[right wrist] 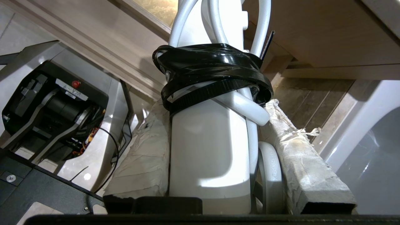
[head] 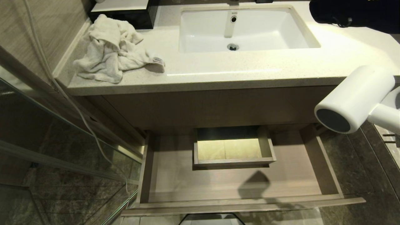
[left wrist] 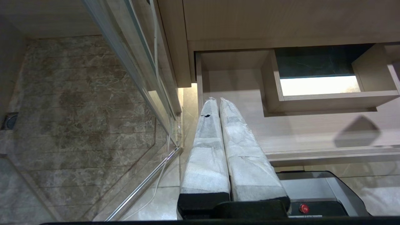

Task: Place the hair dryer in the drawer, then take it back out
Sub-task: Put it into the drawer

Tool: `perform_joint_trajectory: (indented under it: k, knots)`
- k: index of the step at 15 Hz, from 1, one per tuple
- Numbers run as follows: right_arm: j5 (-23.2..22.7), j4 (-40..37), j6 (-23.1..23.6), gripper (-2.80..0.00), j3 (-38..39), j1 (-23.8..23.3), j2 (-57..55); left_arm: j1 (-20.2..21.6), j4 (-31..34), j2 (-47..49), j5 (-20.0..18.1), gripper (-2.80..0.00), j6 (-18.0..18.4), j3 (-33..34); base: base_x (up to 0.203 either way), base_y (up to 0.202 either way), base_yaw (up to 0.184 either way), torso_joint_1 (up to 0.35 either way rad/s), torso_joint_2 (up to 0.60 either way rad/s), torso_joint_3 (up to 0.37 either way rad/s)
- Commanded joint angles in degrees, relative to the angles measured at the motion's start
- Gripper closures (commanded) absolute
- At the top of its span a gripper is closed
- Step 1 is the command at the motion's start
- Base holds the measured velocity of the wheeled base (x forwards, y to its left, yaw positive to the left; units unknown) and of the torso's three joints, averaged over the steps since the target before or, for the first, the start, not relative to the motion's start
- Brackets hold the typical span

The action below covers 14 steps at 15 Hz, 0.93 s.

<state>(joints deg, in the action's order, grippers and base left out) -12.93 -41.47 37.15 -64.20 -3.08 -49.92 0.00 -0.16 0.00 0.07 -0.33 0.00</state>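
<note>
Glossy plastic hair dryer (head: 356, 98) — matt wood-grain drawer (head: 175, 175)

Bright light from above glares off the countertop (head: 218, 73) in front of my sink (head: 243, 28). The drawer (head: 237, 181) floor lies dimmer, crossed by a dark angular shadow, its boxed cut-out (head: 232, 148) glowing yellow. The floor to my left is dim. All views stay sharp.

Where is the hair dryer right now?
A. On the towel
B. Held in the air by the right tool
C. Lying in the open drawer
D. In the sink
B: the dryer hangs beside the counter, its handle clamped in the right tool, above the open drawer.
</note>
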Motion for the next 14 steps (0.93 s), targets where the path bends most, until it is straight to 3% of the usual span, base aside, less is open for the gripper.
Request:
perform_joint_trajectory:
  k: [1, 14]
  knots:
    - [-0.1, -0.2, -0.1, 0.00, 0.3, -0.3, 0.2, 0.0, 0.0, 0.1, 0.0, 0.00, 0.0, 0.0, 0.000, 0.000, 0.000, -0.181, 0.37, 0.170]
    - [-0.1, 0.1, -1.6, 0.00, 1.3, -1.1, 0.8, 0.0, 0.0, 0.0, 0.0, 0.00, 0.0, -0.1, 0.000, 0.000, 0.000, -0.252, 0.48, 0.225]
